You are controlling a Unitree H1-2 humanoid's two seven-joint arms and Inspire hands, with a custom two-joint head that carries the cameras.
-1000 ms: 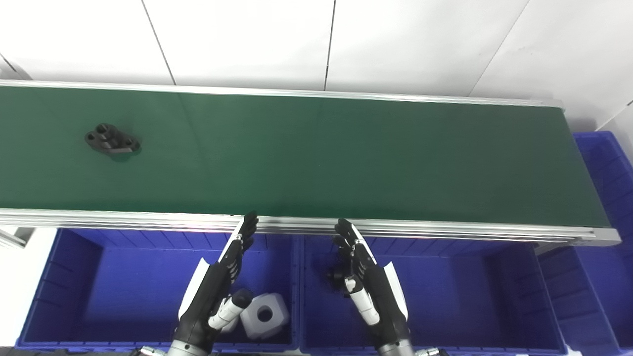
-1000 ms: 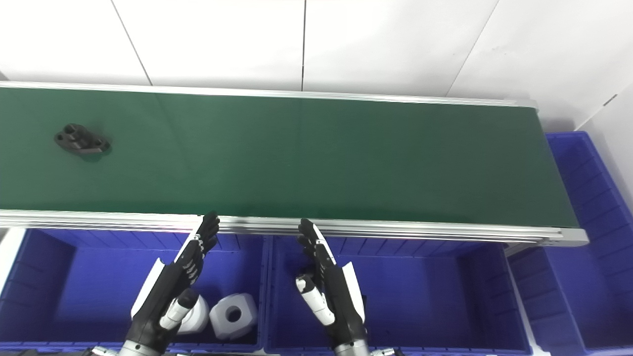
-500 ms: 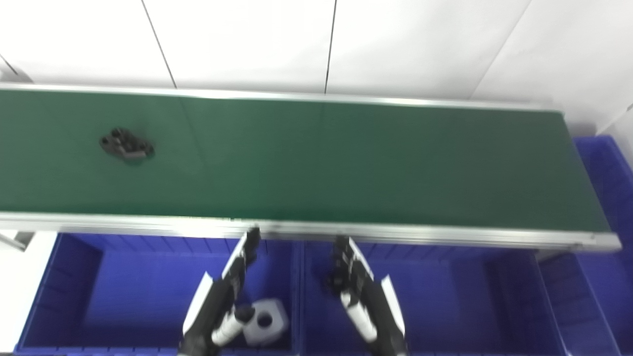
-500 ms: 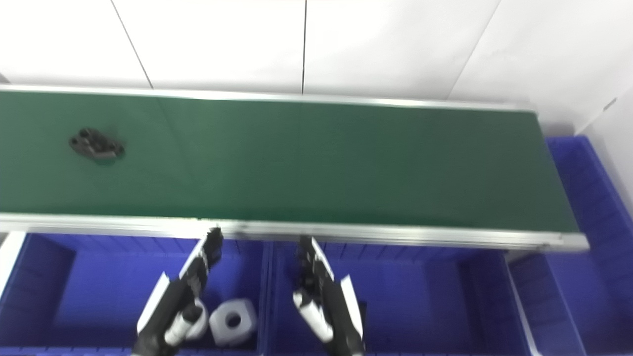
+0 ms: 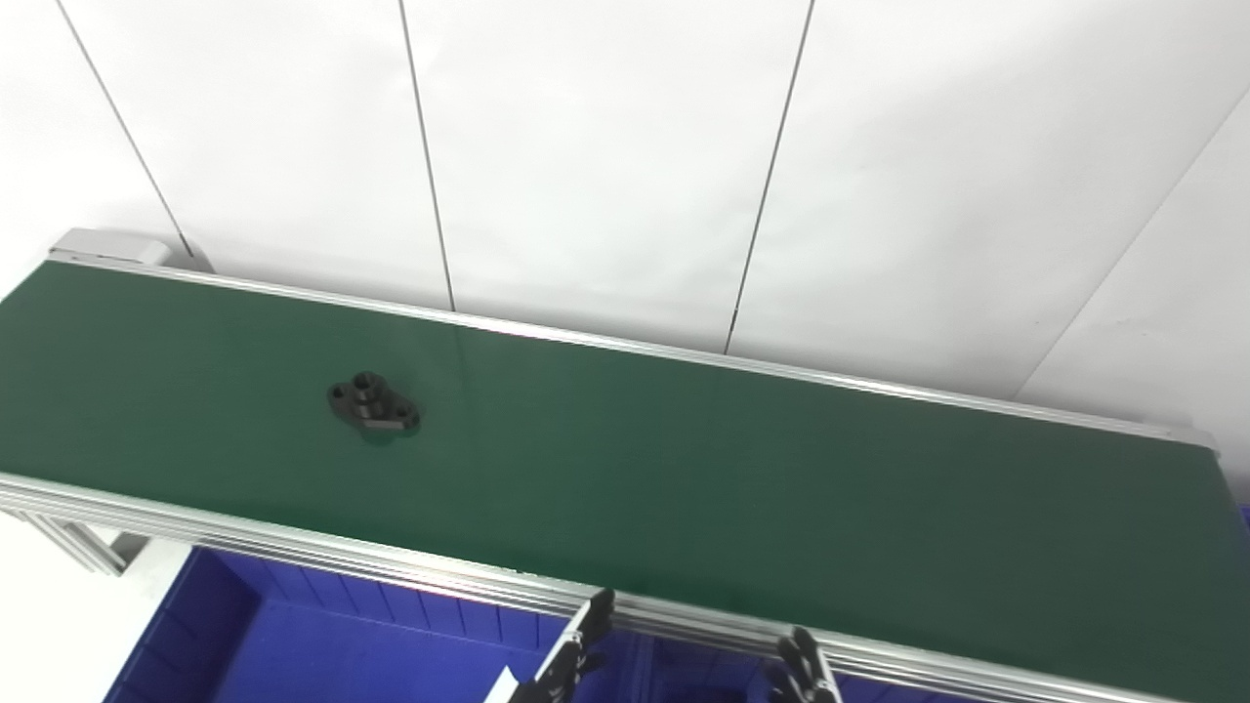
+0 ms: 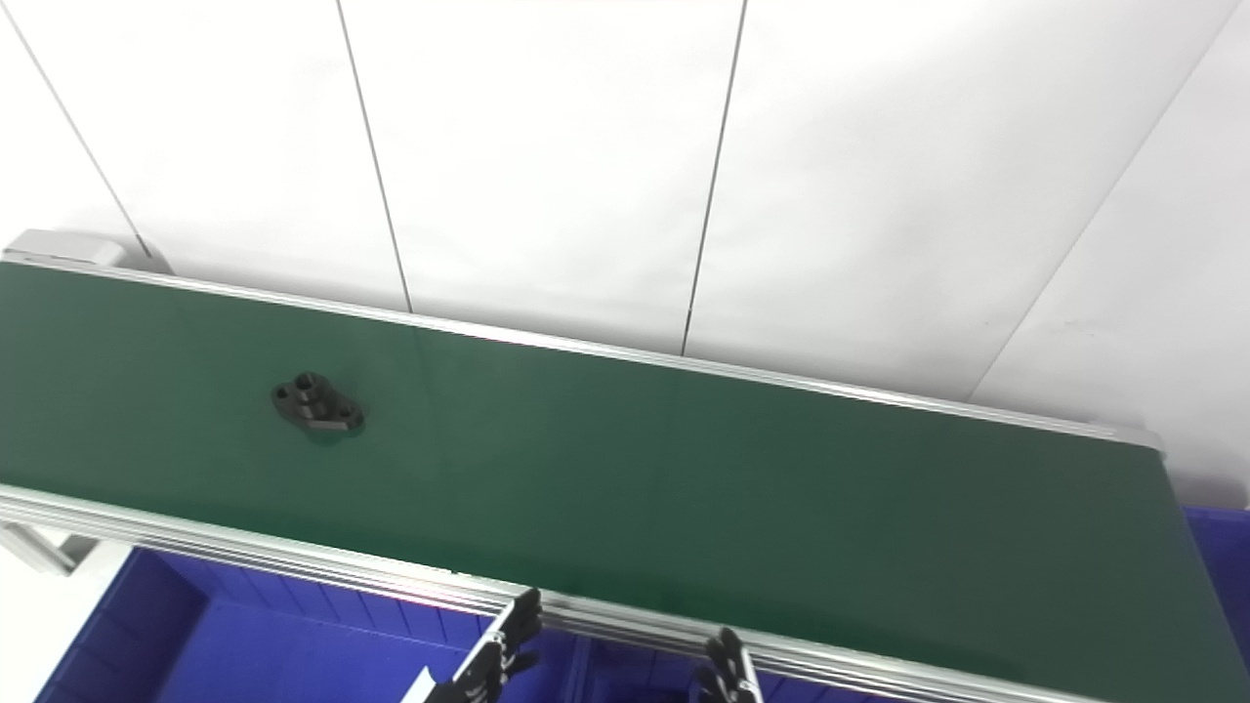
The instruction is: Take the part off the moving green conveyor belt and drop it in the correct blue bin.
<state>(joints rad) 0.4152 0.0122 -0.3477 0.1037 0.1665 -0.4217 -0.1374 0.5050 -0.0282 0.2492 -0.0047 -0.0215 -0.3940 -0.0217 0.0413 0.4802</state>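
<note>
Spotting the black part (image 5: 374, 407) lying flat on the green conveyor belt (image 5: 703, 498), toward its left end and about midway between the far and near rails, touching nothing but the belt. Placing it up and well to the left of the left hand (image 5: 571, 664), and farther again from the right hand (image 5: 803, 672), both poking up at the bottom edge just below the belt's near rail. Holding nothing between the dark fingers (image 5: 598, 607) so far as showing, yet seeing only the tips, with palms and thumbs cut off by the frame, so not being able to tell whether spread or pressed together. Catching only the far wall and part of the floor of the blue bin (image 5: 293, 644) beneath the rail, its contents lying out of frame. Making out holes in the part's top face but not its finer shape. Getting, in the right eye view, a wider strip of another blue bin (image 6: 1216, 557) past the belt's right end, against a mere sliver of it in the left eye view.
</note>
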